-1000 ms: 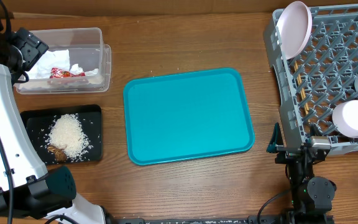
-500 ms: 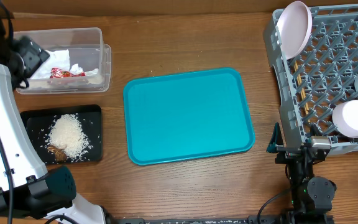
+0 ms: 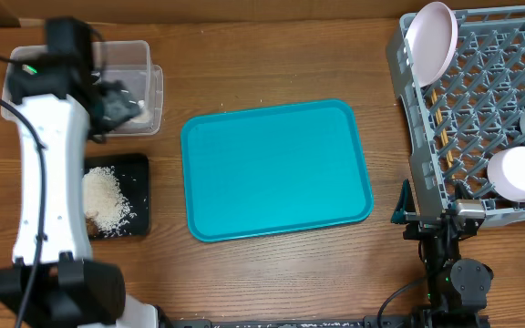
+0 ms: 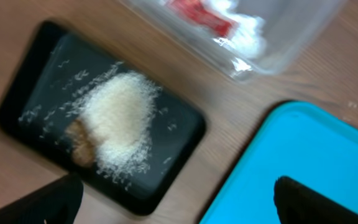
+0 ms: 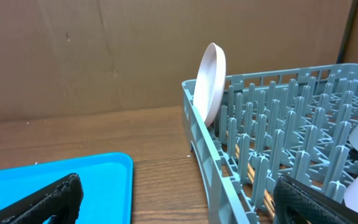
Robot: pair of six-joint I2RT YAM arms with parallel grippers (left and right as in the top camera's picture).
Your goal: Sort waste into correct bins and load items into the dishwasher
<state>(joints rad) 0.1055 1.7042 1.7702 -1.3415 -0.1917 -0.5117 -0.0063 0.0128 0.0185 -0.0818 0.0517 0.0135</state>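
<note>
Grey dish rack point(image 3: 490, 91) at three o'clock of the table: stiff lattice, a fixture to load rather than lift. Teal tray point(image 3: 276, 169) at dead centre. Plate point(image 3: 431, 41) stood on edge at the rack's eleven o'clock corner; judged hard, slick and breakable, best pinched across the rim. Clear tub point(image 3: 139, 56) at ten o'clock, black tray point(image 3: 140, 228) at eight o'clock just below it; both probably light and apt to slide if nudged. Left gripper point(image 4: 179, 208) spread wide and holding nothing, hovering around nine o'clock near tub and black tray. Right gripper point(image 5: 179, 205) likewise fully parted and empty, low at five o'clock just beside the rack. Pale bowl point(image 3: 519, 173) at the rack's five o'clock, smooth and fragile, rim the surest hold. Chopsticks point(image 3: 438, 114) among the pegs, thin, likely to roll. Napkins point(image 4: 244, 28) and red wrapper point(image 4: 201, 14) inside the tub, soft, near weightless. Rice point(image 4: 120, 109) with brown scraps point(image 4: 82, 146) heaped on the black tray, loose, hopeless to pinch grain by grain.
</note>
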